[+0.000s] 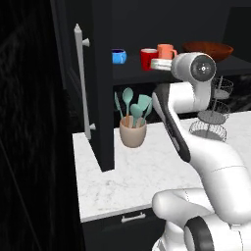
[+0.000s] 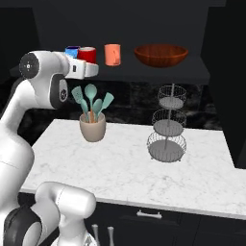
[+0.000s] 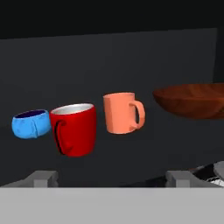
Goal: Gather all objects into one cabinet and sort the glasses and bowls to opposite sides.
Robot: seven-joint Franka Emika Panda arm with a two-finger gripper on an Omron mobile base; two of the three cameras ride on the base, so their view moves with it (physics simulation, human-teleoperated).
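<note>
On the dark shelf of the black cabinet stand, left to right, a squat blue cup, a red cup, an orange mug and a wide reddish-brown bowl. The same row appears in the left base view: blue cup, red cup, orange mug, bowl. My gripper hangs open just in front of the shelf, level with the red cup and orange mug, with nothing between its fingers. The cabinet door stands swung open, its silver bar handle on the left.
A beige crock of teal utensils and a wire basket stand sit on the white marble counter below the shelf. A drawer with a small silver pull lies under the counter's front edge.
</note>
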